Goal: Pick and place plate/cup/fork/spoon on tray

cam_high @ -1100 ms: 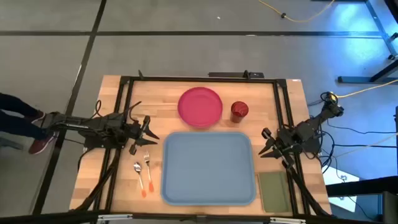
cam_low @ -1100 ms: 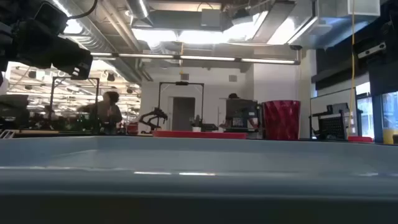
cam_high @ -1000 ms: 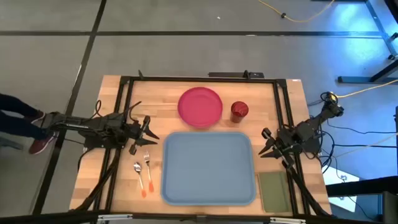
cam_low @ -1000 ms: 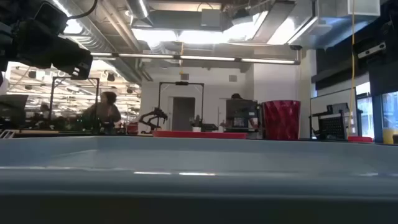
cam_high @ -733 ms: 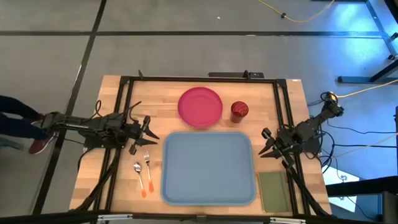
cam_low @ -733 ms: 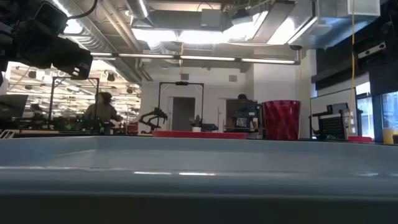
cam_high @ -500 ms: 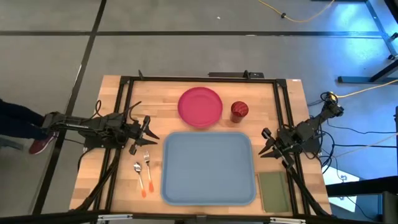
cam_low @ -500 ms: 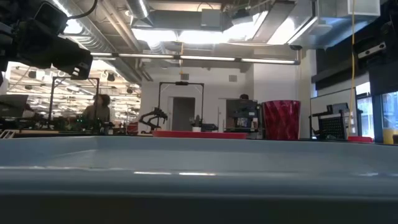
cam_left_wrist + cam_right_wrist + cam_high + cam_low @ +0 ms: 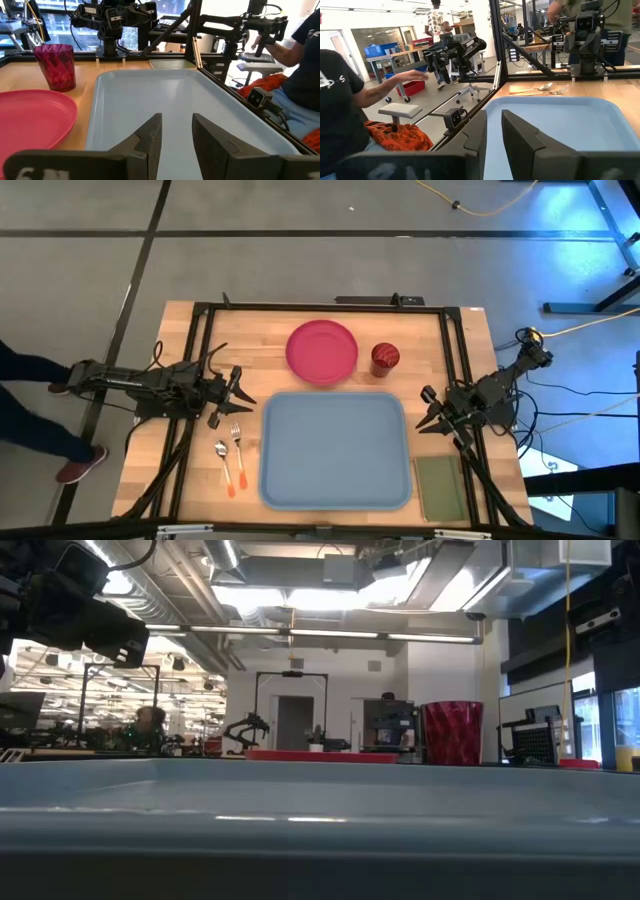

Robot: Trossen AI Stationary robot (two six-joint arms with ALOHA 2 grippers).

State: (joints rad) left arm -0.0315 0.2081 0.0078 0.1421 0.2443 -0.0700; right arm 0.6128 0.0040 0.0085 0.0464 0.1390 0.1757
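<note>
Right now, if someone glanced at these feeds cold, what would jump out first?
The big light blue tray sits empty at the table's centre front. Just behind it lie the pink-red plate and, to its right, the dark red cup. The fork and spoon lie side by side off the tray's left edge, near the left pincer; the right pincer waits at the tray's right edge.

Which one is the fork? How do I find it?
Find the big light blue tray in the middle of the table. On the wood at its left lie two little orange-handled utensils; the fork is the one nearer the tray, with pointy tines, while the spoon has a rounded head.
</note>
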